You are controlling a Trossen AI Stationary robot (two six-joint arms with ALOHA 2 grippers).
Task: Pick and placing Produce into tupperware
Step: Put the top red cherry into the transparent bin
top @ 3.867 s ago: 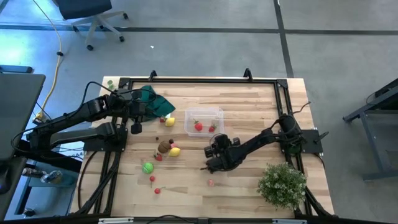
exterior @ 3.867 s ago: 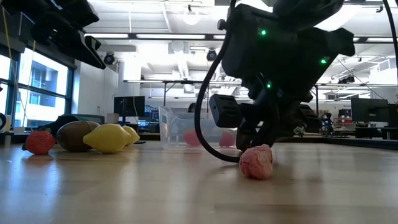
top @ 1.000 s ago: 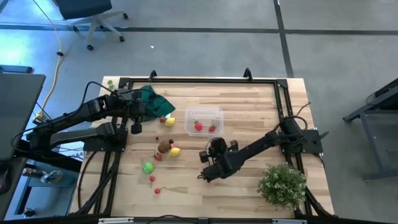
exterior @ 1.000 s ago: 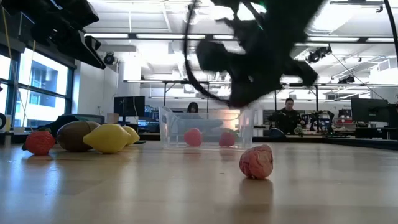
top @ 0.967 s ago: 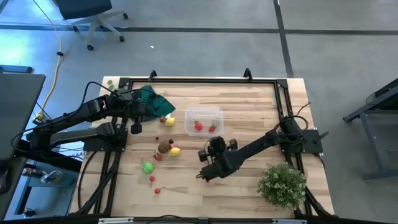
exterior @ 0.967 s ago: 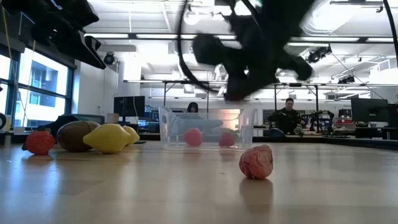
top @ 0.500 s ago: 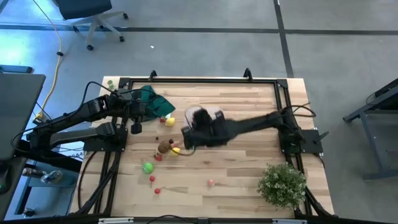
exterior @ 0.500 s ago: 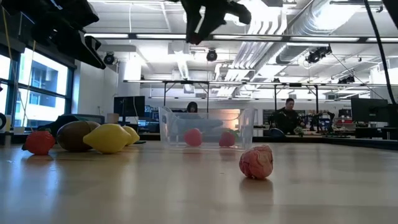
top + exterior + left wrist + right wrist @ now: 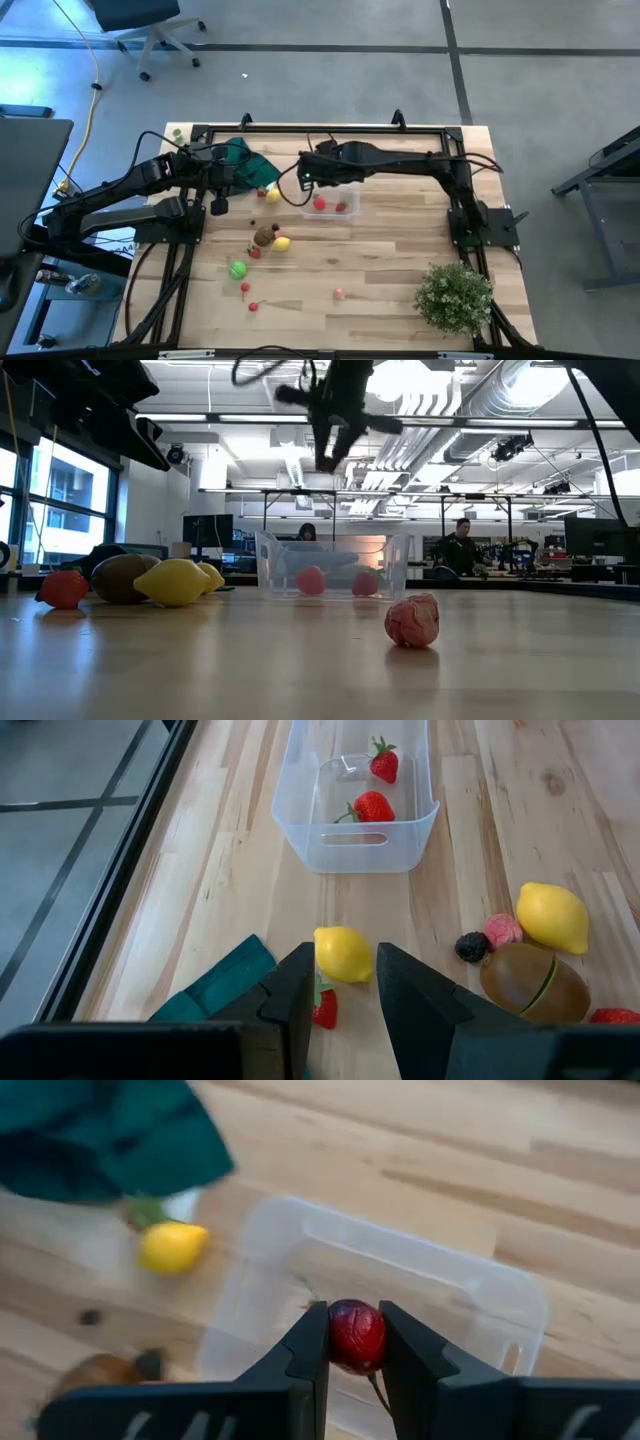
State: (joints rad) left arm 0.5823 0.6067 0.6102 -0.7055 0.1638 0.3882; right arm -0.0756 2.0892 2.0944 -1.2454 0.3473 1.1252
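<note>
Two red strawberries [image 9: 373, 806] already lie in the tupperware [image 9: 330, 197], and the right gripper [image 9: 356, 1342] hangs above the tub, clenched on a small dark-red piece [image 9: 356, 1334], so a third drop looks close. Much produce is left on the table: lemons [image 9: 343, 954], a brown kiwi-like piece [image 9: 534, 982], a green one [image 9: 237, 268], small red ones and a pink piece [image 9: 412, 620]. The left gripper [image 9: 340, 982] waits by the green cloth [image 9: 247, 160], its fingers apart and empty. Half a second earlier the right arm was lower and nearer the lemons; it has since swung up over the tub.
</note>
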